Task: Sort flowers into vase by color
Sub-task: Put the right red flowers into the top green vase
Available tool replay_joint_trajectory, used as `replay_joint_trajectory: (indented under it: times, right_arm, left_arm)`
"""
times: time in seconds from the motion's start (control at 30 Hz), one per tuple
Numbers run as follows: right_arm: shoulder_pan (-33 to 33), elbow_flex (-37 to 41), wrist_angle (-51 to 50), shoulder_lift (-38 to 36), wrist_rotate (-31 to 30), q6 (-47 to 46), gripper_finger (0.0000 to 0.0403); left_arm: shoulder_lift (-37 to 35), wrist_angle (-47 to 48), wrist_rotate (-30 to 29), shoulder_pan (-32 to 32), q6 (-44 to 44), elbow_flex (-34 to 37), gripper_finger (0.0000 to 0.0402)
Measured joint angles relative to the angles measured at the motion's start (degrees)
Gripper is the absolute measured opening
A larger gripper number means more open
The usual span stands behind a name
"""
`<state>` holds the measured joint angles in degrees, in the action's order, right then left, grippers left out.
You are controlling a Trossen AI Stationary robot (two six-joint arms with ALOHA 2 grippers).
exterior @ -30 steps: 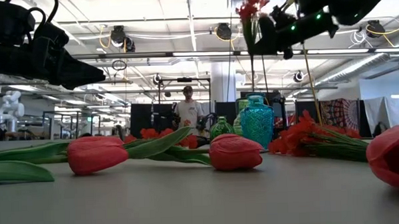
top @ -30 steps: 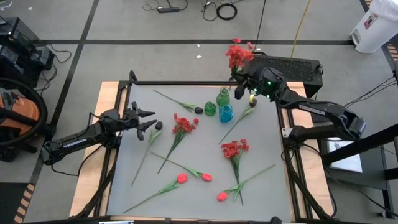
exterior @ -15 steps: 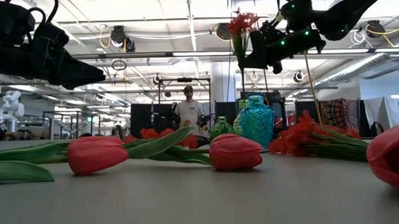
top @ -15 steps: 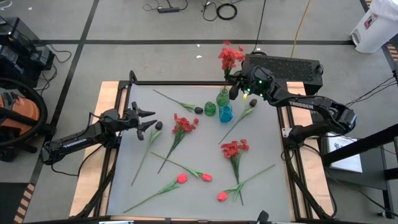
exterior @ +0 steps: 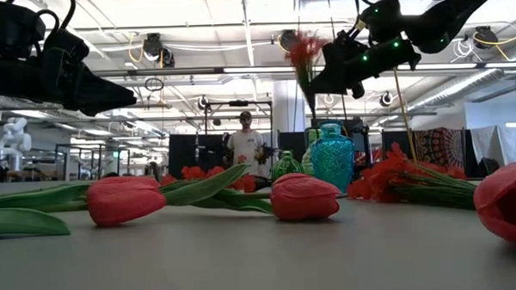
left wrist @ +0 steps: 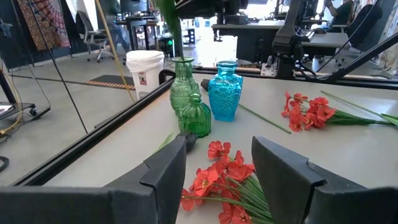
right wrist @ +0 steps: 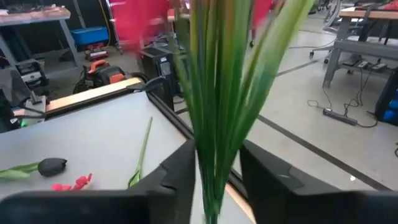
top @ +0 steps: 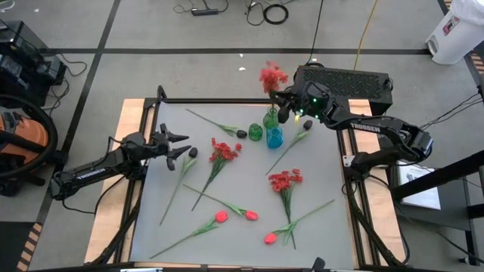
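The right gripper is held above the far edge of the table, in the upper centre of the high view. A bunch of red clustered blossoms stands upright between its fingers, the stems running down into the tall green vase; the fingers flank the stems closely in the right wrist view, but whether they clamp them or have parted cannot be told. The low green vase and the blue vase stand just beside the tall one, crowding it.

The left gripper hangs at the left-centre of the high view with its fingers spread and nothing between them.

Loose flowers lie across the table: a red cluster stem in the centre, a second red cluster lower right, three pinkish-red tulips along the lower centre, and dark buds on long stems towards the upper left.

A person is seen standing in the room behind the vases in the low view.
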<state>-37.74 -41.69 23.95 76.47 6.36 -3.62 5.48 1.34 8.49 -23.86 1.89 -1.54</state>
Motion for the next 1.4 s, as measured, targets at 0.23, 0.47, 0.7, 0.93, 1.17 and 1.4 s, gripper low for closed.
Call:
replay_joint_trajectory:
  times: [0.23,0.47,0.7,0.93,1.17,1.4]
  right_arm:
    - [0.36,0.00,-5.91,-1.10,-0.25,1.41,0.0183]
    - [0.36,0.00,-13.95,-8.71,-0.36,1.25,0.0200]
    - [0.48,-0.02,-27.27,-19.59,-0.36,-2.30,0.0201]
    - [4.14,-0.02,-43.77,-27.72,-0.42,-11.29,0.0201]
    - [12.95,-0.02,-50.28,-28.62,-0.86,-21.49,0.0188]
    - [26.03,-0.02,-50.50,-25.27,-5.99,-30.73,0.0164]
  left_arm:
    - [0.02,0.00,0.00,-0.01,0.02,0.01,0.0191]
    - [0.02,0.00,0.00,-0.01,0.02,0.00,0.0191]
    - [0.00,0.00,0.00,-0.01,0.00,0.01,0.0191]
    - [0.00,0.00,0.00,-0.02,0.02,0.02,0.0191]
    - [0.02,0.00,0.00,0.00,0.01,0.02,0.0191]
    - [0.00,0.00,0.00,-0.02,0.02,0.02,0.0191]
